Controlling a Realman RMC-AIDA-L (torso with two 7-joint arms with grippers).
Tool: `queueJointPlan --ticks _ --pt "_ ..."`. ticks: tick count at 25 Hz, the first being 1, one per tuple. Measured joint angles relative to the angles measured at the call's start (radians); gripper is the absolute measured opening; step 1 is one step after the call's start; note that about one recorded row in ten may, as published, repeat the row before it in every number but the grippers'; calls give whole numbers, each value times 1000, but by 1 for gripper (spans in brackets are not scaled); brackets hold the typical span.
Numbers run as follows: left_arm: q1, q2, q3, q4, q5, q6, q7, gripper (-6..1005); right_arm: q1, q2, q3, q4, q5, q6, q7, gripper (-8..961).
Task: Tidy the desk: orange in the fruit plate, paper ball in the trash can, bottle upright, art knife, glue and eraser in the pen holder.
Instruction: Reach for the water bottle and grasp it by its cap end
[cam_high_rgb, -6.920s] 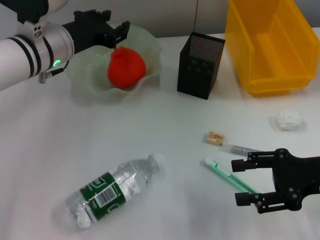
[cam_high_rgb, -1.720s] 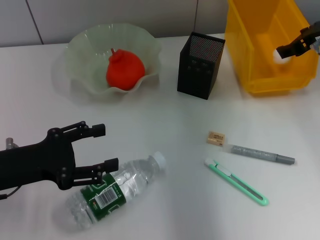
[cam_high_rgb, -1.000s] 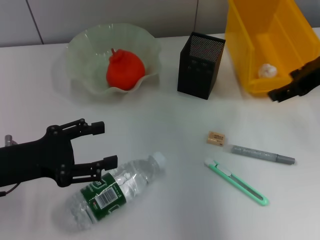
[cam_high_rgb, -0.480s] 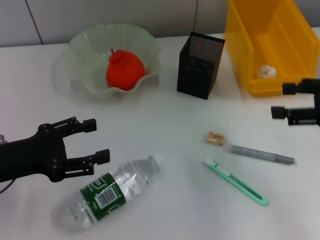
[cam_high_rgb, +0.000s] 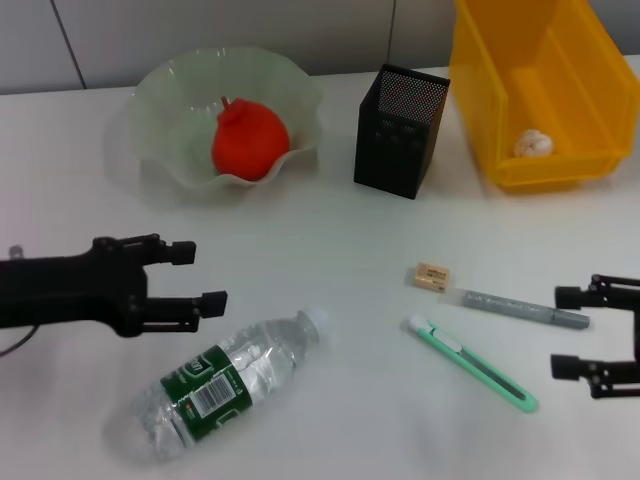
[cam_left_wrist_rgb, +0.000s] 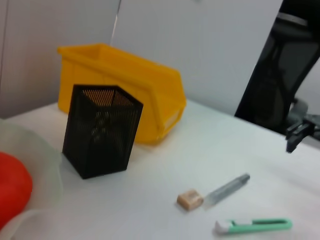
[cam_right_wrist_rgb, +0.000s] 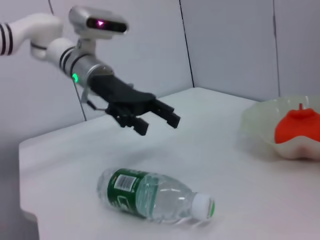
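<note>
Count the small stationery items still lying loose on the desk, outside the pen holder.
3. The eraser lies mid-desk; the glue lies just right of it; the knife lies nearer the robot, below both. The holder's inside is not visible, so more could be hidden there.

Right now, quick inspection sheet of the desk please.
Surface: white desk, nothing spilled.
Orange: orange sits in the fruit plate.
Paper ball: paper ball lies in the yellow bin.
Bottle: bottle lies on its side, cap on.
Pen holder: pen holder upright; nothing seen inside.
Loose items: eraser, grey glue stick and green knife lie on the desk.
Clutter: nothing seen.
Grippers: left gripper open, above the desk beside the bottle; right gripper open, beside the glue's end.
Cables: thin wire by the left arm.
Surroundings: grey wall panels; dark chair beyond the desk.
</note>
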Motion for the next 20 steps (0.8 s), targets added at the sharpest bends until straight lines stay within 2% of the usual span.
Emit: queueJointPlan --ticks 2,4,5,7,8,10,14,15,18,19,20 --pt "-6 -7 0 31 30 -1 -32 854 -8 -3 1 1 0 -3 -4 783" --pt "-17 -32 3 135 117 -3 -130 854 -23 -10 3 0 0 -14 -7 782" --pt "-28 -48 34 259 216 -5 -255 854 -35 -17 6 -2 0 -28 -8 782" --pt "-34 -49 56 301 245 -5 -297 854 -46 -25 14 -3 0 -37 -9 781" --pt "-56 -48 129 375 300 -4 -400 854 -50 -27 20 -3 -2 -39 -9 781" --pt "-71 -47 162 401 318 0 -443 854 -55 -31 37 -3 -14 -43 -11 780" --pt "-171 -50 296 453 434 27 -652 853 -56 -32 52 -2 -31 -49 -12 778" --pt "-214 -54 357 464 493 29 -743 851 -56 -33 58 -2 -38 -50 -12 777" --pt "-232 -56 383 470 514 30 -778 847 -54 -34 78 -2 -51 -50 -12 776" --pt "-277 -59 444 481 547 38 -864 846 -53 -34 83 -1 -53 -49 -12 776" --pt "-297 -60 465 485 556 41 -903 846 -52 -34 87 0 -54 -46 -12 775"
